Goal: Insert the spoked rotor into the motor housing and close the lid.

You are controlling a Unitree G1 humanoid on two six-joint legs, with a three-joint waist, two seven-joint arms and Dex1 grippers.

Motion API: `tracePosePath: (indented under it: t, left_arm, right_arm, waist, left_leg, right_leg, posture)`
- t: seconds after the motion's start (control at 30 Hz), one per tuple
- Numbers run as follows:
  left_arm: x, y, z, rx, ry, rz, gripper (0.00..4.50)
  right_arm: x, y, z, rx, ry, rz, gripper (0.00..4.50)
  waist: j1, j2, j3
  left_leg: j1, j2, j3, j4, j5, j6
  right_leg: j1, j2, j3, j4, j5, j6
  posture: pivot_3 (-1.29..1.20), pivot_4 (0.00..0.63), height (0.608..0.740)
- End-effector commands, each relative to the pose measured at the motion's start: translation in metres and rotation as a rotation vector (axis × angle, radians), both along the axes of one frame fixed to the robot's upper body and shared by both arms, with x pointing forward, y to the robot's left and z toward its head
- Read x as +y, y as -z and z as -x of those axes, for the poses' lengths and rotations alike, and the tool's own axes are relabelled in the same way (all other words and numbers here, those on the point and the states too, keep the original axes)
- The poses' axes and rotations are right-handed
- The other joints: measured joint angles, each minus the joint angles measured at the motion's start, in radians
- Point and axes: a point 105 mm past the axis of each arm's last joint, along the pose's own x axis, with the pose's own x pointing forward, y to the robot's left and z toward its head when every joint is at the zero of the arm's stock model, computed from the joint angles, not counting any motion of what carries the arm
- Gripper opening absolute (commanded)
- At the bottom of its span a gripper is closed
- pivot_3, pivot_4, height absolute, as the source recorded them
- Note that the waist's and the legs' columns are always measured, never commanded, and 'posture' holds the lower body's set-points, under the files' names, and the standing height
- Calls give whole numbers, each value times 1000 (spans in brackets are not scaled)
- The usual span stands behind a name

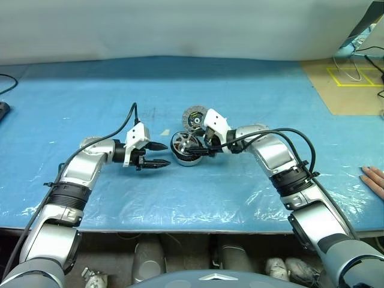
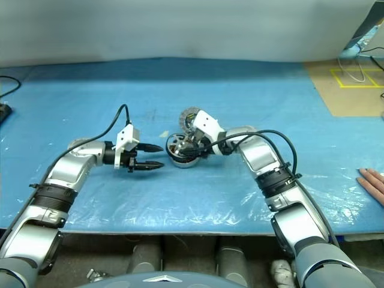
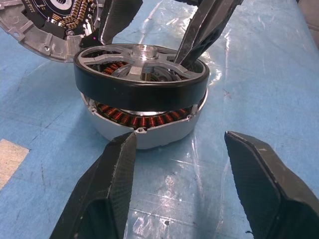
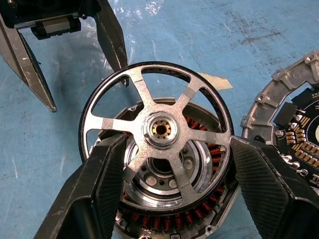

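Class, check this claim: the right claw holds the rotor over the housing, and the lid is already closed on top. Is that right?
Wrong about the lid: the right wrist view shows it lying on the table beside the housing, not on top. The right claw does not hold the rotor either: it is part open, and the rotor rests tilted on the housing.

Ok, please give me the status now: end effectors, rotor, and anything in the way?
Right end effector part open at spoked rotor, which rests tilted on motor housing, not seated. Left end effector open, beside housing. Lid lies behind, off. Nothing blocking.
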Motion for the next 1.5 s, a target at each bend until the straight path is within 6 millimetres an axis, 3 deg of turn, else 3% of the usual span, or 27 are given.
tracePosePath:
  t: [0.03, 0.33, 0.5, 0.77, 1.03, 1.1, 1.27, 1.37, 1.5]
  left_arm:
    - [-4, -7, 0, -42, 18, 3, 2975]
    - [-5, -7, 0, -42, 17, 6, 2975]
    - [-4, -7, 0, -40, 10, 5, 2975]
    - [-5, -10, -2, -29, -6, 30, 2975]
    - [-3, -9, -1, -24, -14, 23, 2975]
    - [-3, -9, -1, -23, -14, 25, 2975]
    - [-3, -9, -1, -23, -15, 24, 2975]
    - [-3, -8, 0, -22, -13, 20, 2975]
    - [-4, -9, -1, -25, -11, 19, 2975]
  right_arm:
    - [8, -14, 4, -83, -54, 2, 3462]
    - [12, -25, 6, -171, -133, 54, 3462]
    - [12, -13, 11, -198, -205, 129, 3462]
    - [17, -19, 0, -247, -208, 146, 3462]
    - [20, -13, 4, -214, -240, 153, 3462]
    - [20, -10, 5, -196, -240, 146, 3076]
    - [14, -9, -3, -195, -202, 162, 1596]
    - [12, -10, -3, -187, -198, 161, 1234]
    - [7, -7, 4, -139, -189, 140, 1237]
  waist:
    - [0, 0, 0]
    - [-1, 0, 0]
    - [-2, 0, 0]
    - [-20, 0, 0]
    - [-22, 0, 0]
    - [-22, 0, 0]
    - [-22, 0, 0]
    - [-23, 0, 0]
    - [-22, 0, 0]
  left_leg:
    - [0, 0, 0, 0, 0, 0]
    - [0, 0, 0, 0, 0, 0]
    - [0, 0, 0, 0, 0, 0]
    - [0, 0, 0, 1, 0, 0]
    - [0, 0, 0, 1, 0, 0]
    - [0, 0, 0, 1, 0, 0]
    - [0, 0, 0, 1, 0, 0]
    - [1, 1, 0, 2, 0, 0]
    - [0, 0, 0, 2, 0, 0]
  right_leg:
    - [0, 0, 0, 0, 0, 0]
    - [0, 0, 0, 0, 0, 0]
    - [0, 0, 0, 0, 0, 0]
    - [0, 0, 0, 1, 0, 0]
    - [0, 0, 0, 1, 0, 0]
    - [0, 0, 0, 1, 0, 0]
    - [0, 0, 0, 1, 0, 0]
    - [0, 0, 0, 1, 0, -1]
    - [0, 0, 0, 1, 0, -1]
  posture:
    - [0, 150, 740]
    - [0, 150, 740]
    - [0, 150, 740]
    - [0, 150, 740]
    - [0, 150, 740]
    - [0, 150, 740]
    - [0, 150, 740]
    - [0, 150, 740]
    - [0, 150, 740]
